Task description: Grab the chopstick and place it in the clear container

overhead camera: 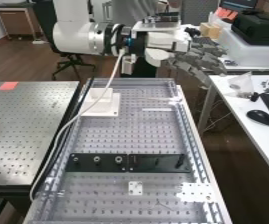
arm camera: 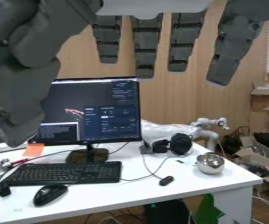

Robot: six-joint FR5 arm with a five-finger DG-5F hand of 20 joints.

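In the high view, the dark grey robotic hand [overhead camera: 201, 56] is raised beyond the far right corner of the perforated metal surface [overhead camera: 138, 137]. Near that corner lies a thin whitish strip [overhead camera: 156, 109]; whether it is the chopstick, I cannot tell. A white block on a square white base [overhead camera: 111, 108] sits by the far left corner

In the wrist view, the hand [arm camera: 146, 47] is open, fingers straight, with a shiny silver metal bowl [arm camera: 210, 164] near one corner of a white surface [arm camera: 144, 189]

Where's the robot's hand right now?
In the high view, the hand is at the upper right, just past the far right corner of the bench, near the white desk.
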